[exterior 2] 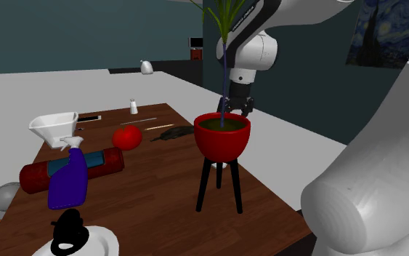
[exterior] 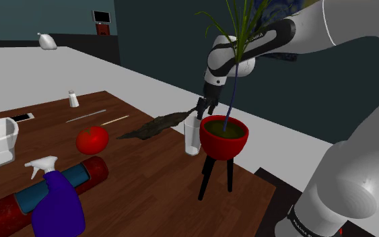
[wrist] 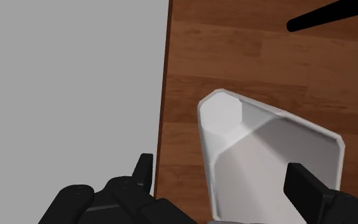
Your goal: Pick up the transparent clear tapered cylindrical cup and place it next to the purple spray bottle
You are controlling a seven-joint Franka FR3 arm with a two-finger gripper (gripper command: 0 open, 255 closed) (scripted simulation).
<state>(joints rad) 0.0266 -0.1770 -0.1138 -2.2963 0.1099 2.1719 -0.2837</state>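
Grained wood under smooth, shiny things

The table (wrist: 247,57) is brown wood with visible grain — matt, plank-lined. The cup (wrist: 260,153) looks smooth and translucent, pale grey-white; the red pot (exterior: 225,143) and purple spray bottle (exterior: 56,209) show a soft gloss.

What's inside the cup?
Nothing: the wrist view looks down the cup to its bare bottom. The hand covers a little of the inside near the rim.

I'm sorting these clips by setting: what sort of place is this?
Probably a room in a home: a wooden table with a tomato, a spray bottle and a potted plant, and a painting on the wall.
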